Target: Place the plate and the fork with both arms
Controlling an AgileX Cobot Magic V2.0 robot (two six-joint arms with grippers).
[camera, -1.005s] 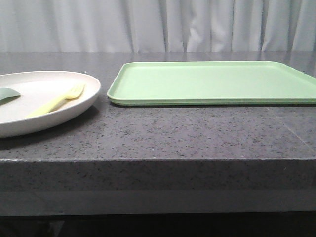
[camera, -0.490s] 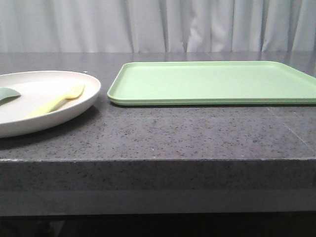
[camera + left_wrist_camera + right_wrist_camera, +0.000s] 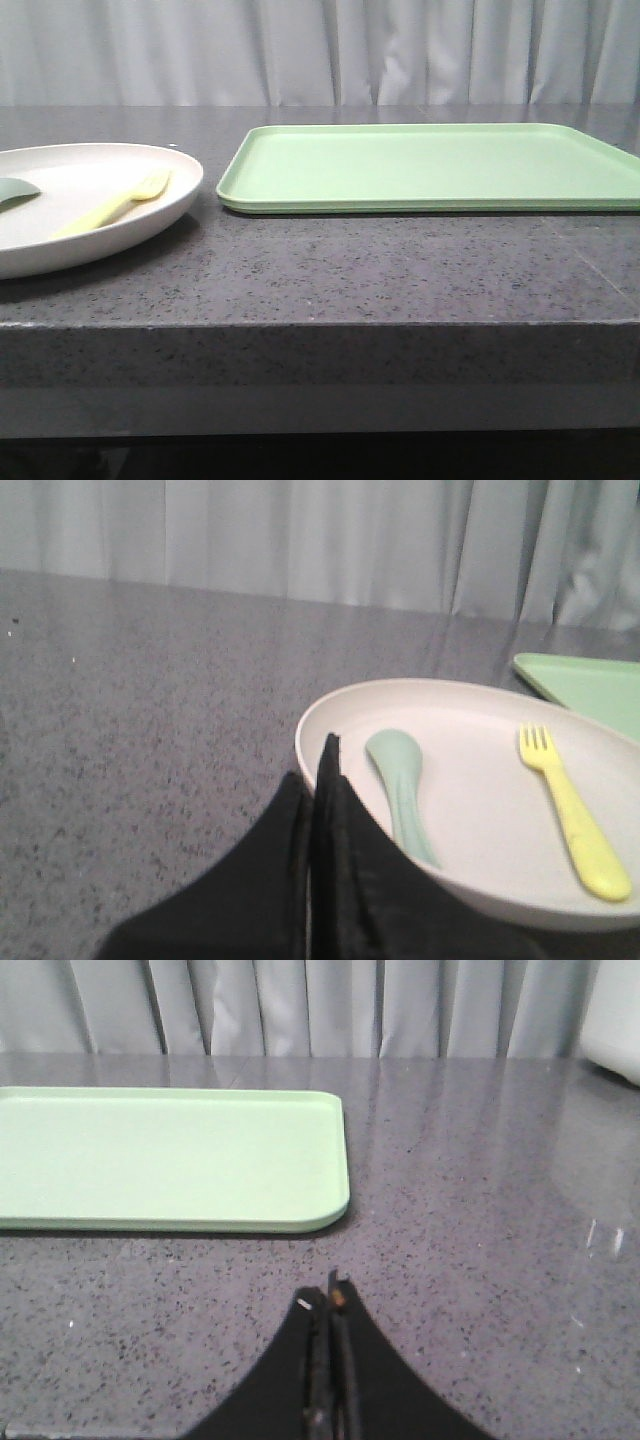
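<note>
Plate: I see the plate (image 3: 95,205) on the left of the worktop (image 3: 380,270), near the front edge, not yet in any grasp; nothing touches its rim.
Fork: the fork (image 3: 112,205) lies inside the plate on its right half, tines pointing to the far side, flat on the dish.
Grey-green utensil: a small spoon-like piece (image 3: 402,790) also lies in the plate, left of the fork and apart from it; I leave it alone.
Tray: the light-green tray (image 3: 430,165) sits just right of the plate, with a narrow strip of worktop between them; I judge it the likely target.
Left fingers: my left gripper (image 3: 318,810) hovers at the near left rim of the plate, its fingers pressed together, holding nothing.
Right fingers: my right gripper (image 3: 330,1305) hangs over bare worktop near the tray's right corner, its fingers likewise pressed together and empty.
Step in hand: by my reading nothing is picked up yet; this is the approach.
Next move: I would need to spread the left fingers and take the plate's rim, while the right arm reaches for the fork, which lies far to its left.
</note>
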